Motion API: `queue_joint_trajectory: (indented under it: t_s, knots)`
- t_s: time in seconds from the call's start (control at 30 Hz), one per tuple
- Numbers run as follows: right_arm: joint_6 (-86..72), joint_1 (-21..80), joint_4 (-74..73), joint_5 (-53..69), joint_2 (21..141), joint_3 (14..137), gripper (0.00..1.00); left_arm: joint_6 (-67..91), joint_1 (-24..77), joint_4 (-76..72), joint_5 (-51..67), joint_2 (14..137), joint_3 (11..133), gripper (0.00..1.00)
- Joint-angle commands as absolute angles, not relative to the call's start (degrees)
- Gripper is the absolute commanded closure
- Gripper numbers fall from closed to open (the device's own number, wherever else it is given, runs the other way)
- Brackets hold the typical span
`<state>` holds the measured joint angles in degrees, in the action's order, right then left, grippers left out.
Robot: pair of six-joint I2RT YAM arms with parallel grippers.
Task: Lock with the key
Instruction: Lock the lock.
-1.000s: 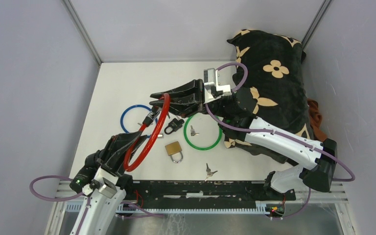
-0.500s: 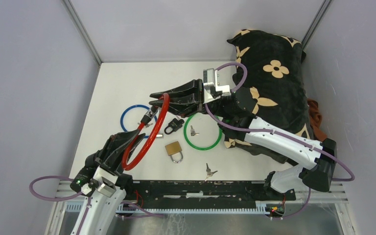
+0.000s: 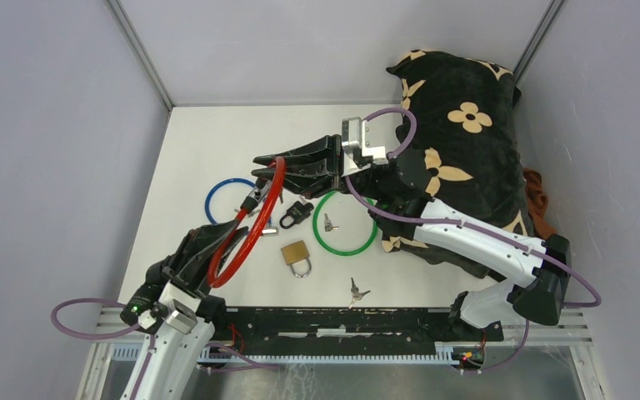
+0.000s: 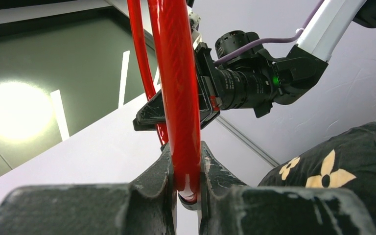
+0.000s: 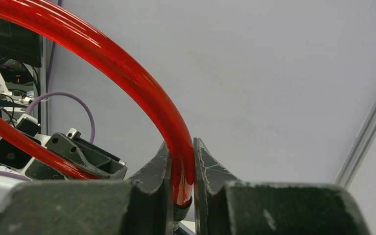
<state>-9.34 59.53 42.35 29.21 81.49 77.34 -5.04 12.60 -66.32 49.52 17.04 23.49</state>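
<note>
Right arm has nudged slightly toward the table's left edge, and the top of the red cable loop [image 4: 178, 98] has gone with it; left arm barely changed, everything on the table is where it was.

Left fingers [image 4: 159, 176] nearly closed, pinching the loop's lower part, cable running straight up between them. Right fingers [image 5: 208, 166] same narrow gap, pinching the loop's upper arc. Loop is held off the table [image 3: 208, 142] between both arms, over its left-middle area, tilted.

Brass padlock [image 3: 297, 252] lies flat near the middle of the near edge, untouched. Key bunch [image 3: 357, 292] sits just right of it, closer to the near edge. Pair of keys lies inside the green ring [image 3: 346, 254]. Small black lock [image 3: 300, 210] lies just left of the green ring, beside the loop. Blue ring [image 3: 207, 204] lies under the loop, toward the left edge.

Black flowered cushion [image 3: 467, 142] fills the right side up to the far-right corner, right arm reaching past it. Bare white table shows toward the far-left corner and along the far edge.
</note>
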Motion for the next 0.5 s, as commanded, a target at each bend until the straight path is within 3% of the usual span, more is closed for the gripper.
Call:
queue_joint_trajectory:
  t_s: [0.0,0.47]
  knots:
    - [-10.5,59.6,43.4,26.4,80.3,77.3,1.00,-7.6,12.4,-70.5,46.0,17.1,23.7,0.98]
    - [-18.4,59.6,50.2,28.3,84.6,78.2,1.00,-6.0,12.4,-71.8,44.3,17.5,23.4,0.98]
